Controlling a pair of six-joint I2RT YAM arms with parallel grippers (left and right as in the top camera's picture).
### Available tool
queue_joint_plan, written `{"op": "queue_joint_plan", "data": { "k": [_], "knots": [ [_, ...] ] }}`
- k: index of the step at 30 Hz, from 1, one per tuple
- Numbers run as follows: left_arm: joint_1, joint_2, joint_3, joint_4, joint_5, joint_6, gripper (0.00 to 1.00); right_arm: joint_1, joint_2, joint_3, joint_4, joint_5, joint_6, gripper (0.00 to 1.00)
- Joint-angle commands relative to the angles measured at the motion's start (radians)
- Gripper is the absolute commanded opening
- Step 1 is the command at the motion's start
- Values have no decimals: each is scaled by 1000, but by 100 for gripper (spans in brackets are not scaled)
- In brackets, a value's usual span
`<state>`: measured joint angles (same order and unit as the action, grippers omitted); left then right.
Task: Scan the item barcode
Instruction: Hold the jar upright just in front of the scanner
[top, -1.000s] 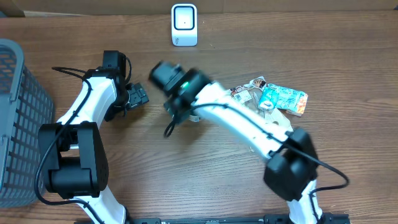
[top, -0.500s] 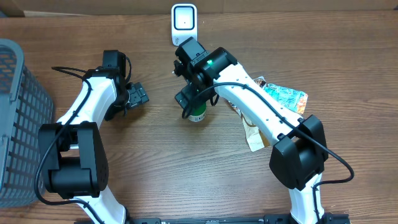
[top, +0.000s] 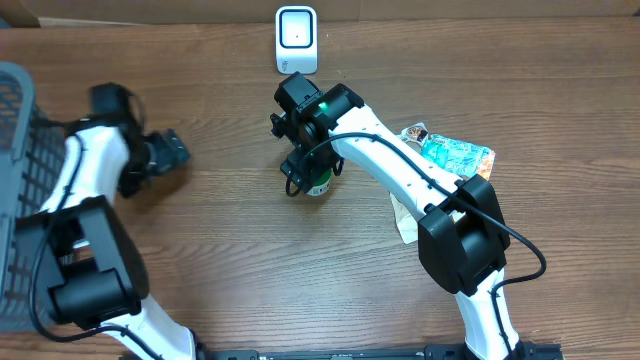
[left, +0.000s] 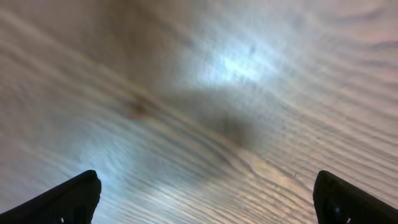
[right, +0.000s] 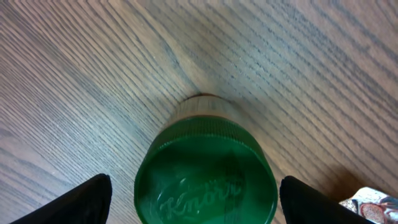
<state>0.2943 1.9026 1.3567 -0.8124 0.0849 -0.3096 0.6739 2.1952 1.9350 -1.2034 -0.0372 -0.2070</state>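
Bare table (top: 250, 260) all round jar (right: 202, 107), scanner (top: 296, 40) at far edge, right gripper (right: 194, 202) fingers spread astride jar, left gripper (left: 205, 199) fingers spread wide over wood, jar upright, green embossed lid (right: 205, 180)

Overhead looks down on the table (top: 250, 260); right wrist, close, shares the green-lidded jar (right: 205, 180).

Jar lid (right: 206, 173) is green, table (right: 81, 68) brown wood-grain
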Motion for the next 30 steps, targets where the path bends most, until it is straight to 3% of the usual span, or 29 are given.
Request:
{"op": "queue_joint_plan", "data": {
  "k": [1, 7, 11, 13, 17, 20, 23, 30],
  "knots": [
    [41, 6, 47, 8, 168, 219, 99, -13, 33, 7, 6, -6, -8, 85],
    [47, 7, 47, 10, 196, 225, 100, -26, 43, 3, 2, -11, -7, 63],
    [43, 7, 47, 26, 197, 238, 100, -27, 43, 3, 2, -21, 1, 34],
    [37, 7, 47, 35, 198, 244, 100, -32, 43, 3, 3, -58, 1, 28],
    [25, 7, 47, 51, 194, 243, 100, -37, 43, 3, 24, -98, 119, 27],
    [24, 7, 47, 52, 194, 243, 99, -37, 43, 3, 36, -104, 199, 47],
    [26, 6, 47, 52, 194, 243, 100, -38, 43, 3, 45, -101, 231, 53],
    [26, 7, 47, 52, 194, 243, 100, -40, 43, 5, 46, -3, 383, 54]
  ]
}}
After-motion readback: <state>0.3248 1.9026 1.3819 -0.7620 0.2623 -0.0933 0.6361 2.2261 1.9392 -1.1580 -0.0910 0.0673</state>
